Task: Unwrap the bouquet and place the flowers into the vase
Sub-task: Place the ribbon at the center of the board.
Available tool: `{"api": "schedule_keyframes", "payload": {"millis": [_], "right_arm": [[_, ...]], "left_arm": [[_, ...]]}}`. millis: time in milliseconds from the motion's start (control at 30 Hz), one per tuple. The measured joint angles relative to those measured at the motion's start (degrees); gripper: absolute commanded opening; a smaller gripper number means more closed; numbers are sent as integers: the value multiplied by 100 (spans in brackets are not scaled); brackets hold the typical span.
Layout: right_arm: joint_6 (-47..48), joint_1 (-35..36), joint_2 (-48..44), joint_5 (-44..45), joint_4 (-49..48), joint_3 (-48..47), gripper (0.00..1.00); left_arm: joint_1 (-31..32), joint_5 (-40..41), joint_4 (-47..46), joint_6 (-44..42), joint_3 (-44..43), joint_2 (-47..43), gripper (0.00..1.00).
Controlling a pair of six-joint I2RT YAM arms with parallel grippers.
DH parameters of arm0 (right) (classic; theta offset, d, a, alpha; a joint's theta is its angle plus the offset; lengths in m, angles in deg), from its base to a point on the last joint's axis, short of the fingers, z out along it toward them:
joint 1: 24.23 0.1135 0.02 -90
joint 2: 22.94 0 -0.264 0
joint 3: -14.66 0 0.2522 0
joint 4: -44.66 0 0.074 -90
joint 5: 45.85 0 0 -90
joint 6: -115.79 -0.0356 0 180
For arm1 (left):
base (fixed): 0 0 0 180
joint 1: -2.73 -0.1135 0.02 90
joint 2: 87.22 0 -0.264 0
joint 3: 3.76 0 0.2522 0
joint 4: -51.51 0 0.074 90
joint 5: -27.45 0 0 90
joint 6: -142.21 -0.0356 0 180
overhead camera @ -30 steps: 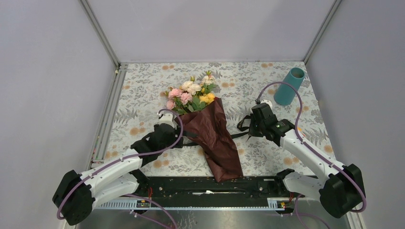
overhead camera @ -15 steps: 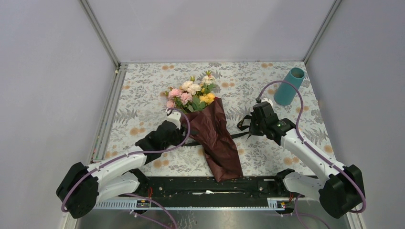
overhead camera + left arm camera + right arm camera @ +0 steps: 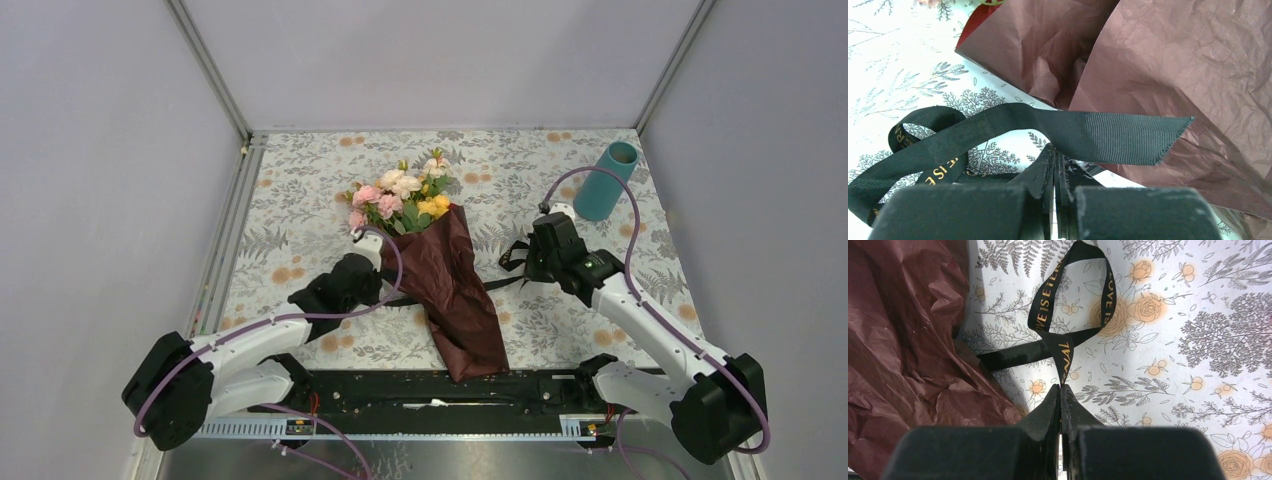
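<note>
The bouquet lies in the middle of the table in its maroon paper (image 3: pixel 455 300), with the flowers (image 3: pixel 400 195) at the far end. A black ribbon (image 3: pixel 1088 132) runs under the wrap. My left gripper (image 3: pixel 1054 150) is shut at the wrap's left edge, and its tips meet the ribbon's lower edge. On the wrap's right side, my right gripper (image 3: pixel 1060 387) is shut on the other ribbon (image 3: pixel 1048 305) end, which loops over the cloth. The teal vase (image 3: pixel 607 180) stands upright at the far right, beyond the right gripper (image 3: pixel 520 265).
A flower-printed tablecloth (image 3: pixel 300 190) covers the table. Grey walls with metal corner posts (image 3: pixel 215 75) close in the left, back and right sides. A black rail (image 3: pixel 440 390) with both arm bases runs along the near edge.
My left gripper has moved right up to the wrap's left edge and gone from open to shut at the ribbon. The right gripper has stayed shut and risen slightly.
</note>
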Motion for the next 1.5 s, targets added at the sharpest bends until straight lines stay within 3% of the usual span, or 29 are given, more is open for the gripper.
{"api": "schedule_keyframes", "payload": {"millis": [367, 667, 933, 1033, 1200, 1400, 1433, 1500], "right_arm": [[321, -96, -52, 597, 267, -579, 0], [544, -927, 273, 848, 487, -1497, 0], [621, -1919, 299, 973, 608, -1784, 0], [634, -2205, 267, 999, 651, -1779, 0], [656, -2280, 70, 1104, 531, -1462, 0], [522, -2459, 92, 1475, 339, -767, 0], [481, -2496, 94, 1491, 293, -671, 6], [372, -2555, 98, 1488, 197, -481, 26]], "left_arm": [[-223, 494, 446, 619, -13, -776, 0], [-2155, 214, 1342, 1486, -522, -1480, 0], [-3965, -363, 1650, 1978, -1115, -1576, 0], [-4371, -643, 1589, 2061, -1147, -1609, 15], [-4310, -1547, 1027, 2210, -691, -1746, 36], [-2540, -1711, 938, 2406, -221, -1709, 61], [-2229, -1657, 935, 2455, -221, -1722, 65], [-1814, -1499, 920, 2529, -221, -1773, 72]]}}
